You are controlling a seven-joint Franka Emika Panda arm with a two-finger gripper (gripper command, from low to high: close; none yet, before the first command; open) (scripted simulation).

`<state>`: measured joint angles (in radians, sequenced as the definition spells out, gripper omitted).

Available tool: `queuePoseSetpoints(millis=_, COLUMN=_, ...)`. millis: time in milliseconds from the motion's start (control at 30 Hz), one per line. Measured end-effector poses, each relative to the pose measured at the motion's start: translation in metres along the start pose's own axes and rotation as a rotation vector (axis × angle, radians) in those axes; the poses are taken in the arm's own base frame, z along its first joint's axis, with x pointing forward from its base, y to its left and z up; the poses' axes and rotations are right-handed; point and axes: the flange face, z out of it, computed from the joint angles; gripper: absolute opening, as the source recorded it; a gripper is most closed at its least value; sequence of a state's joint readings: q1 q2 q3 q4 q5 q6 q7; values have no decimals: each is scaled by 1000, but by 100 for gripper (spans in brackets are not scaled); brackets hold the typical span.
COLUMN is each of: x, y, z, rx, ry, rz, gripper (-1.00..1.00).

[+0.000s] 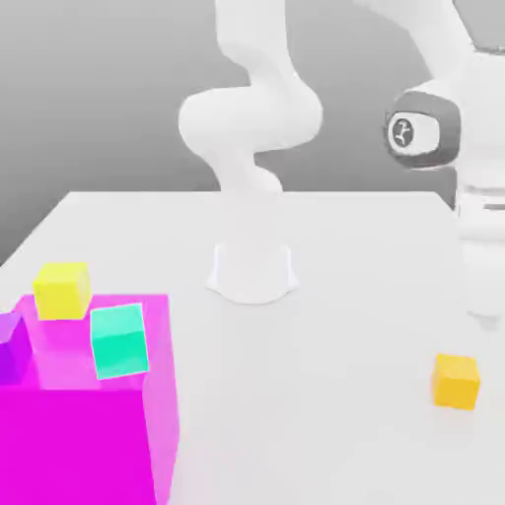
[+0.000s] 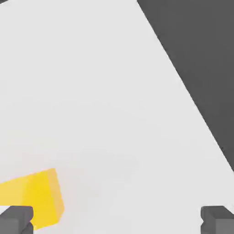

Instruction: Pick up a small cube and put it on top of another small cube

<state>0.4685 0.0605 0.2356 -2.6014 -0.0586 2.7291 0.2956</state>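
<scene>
Your end effector [image 2: 116, 219] is spread wide, holding nothing; the small matte amber-orange cube [image 1: 456, 380] sits lower right on the white tabletop [image 1: 325, 395].

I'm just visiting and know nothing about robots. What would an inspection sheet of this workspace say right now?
Surface: white table, flat, plain.
Job's things: small amber-orange cube alone on the table at the exterior view's right, not held; also seen in the hand view.
Clutter: big magenta block at the exterior view's left; lemon-yellow cube, teal cube and purple cube on it.
End effector: end effector open, fingers wide apart, holding nothing.
Cables: nothing seen.
Surroundings: plain grey backdrop.
</scene>
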Motion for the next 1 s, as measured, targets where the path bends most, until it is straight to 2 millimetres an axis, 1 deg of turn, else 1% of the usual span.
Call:
queuePoseSetpoints(millis=33, x=-11, y=-8, z=18, rx=-2, ry=-31, rz=-46, gripper=0)
queuePoseSetpoints(millis=67, x=-18, y=-13, z=33, rx=-3, ry=-50, rz=-73, gripper=0)
queuePoseSetpoints(millis=233, x=-28, y=-16, z=93, rx=-3, ry=-69, rz=-100, gripper=0)
queuePoseSetpoints(millis=267, x=-29, y=-16, z=101, rx=-3, ry=-70, rz=-100, gripper=-100)
queuePoseSetpoints(millis=433, x=-29, y=-16, z=101, rx=-4, ry=-71, rz=-100, gripper=-100)
queuePoseSetpoints(millis=467, x=-30, y=-16, z=105, rx=-4, ry=-70, rz=-100, gripper=-100)
queuePoseSetpoints(millis=500, x=-29, y=-16, z=102, rx=-4, ry=-70, rz=-100, gripper=-100)
queuePoseSetpoints(millis=567, x=-27, y=-17, z=85, rx=-4, ry=-70, rz=-100, gripper=-100)
queuePoseSetpoints(millis=667, x=-25, y=-17, z=53, rx=-4, ry=-71, rz=-100, gripper=-100)
queuePoseSetpoints(millis=700, x=-21, y=-10, z=42, rx=-8, ry=-69, rz=-91, gripper=-100)
queuePoseSetpoints(millis=733, x=-10, y=8, z=30, rx=-18, ry=-66, rz=-60, gripper=-100)
queuePoseSetpoints(millis=767, x=1, y=33, z=18, rx=-28, ry=-63, rz=-19, gripper=-100)
queuePoseSetpoints(millis=800, x=12, y=68, z=4, rx=-39, ry=-60, rz=44, gripper=-100)
queuePoseSetpoints(millis=833, x=20, y=98, z=-10, rx=-49, ry=-58, rz=91, gripper=-100)
queuePoseSetpoints(millis=867, x=25, y=131, z=-25, rx=-57, ry=-57, rz=147, gripper=-100)
queuePoseSetpoints(millis=933, x=28, y=192, z=-56, rx=-71, ry=-55, rz=243, gripper=-100)
queuePoseSetpoints(millis=1000, x=24, y=241, z=-88, rx=-79, ry=-55, rz=313, gripper=-100)
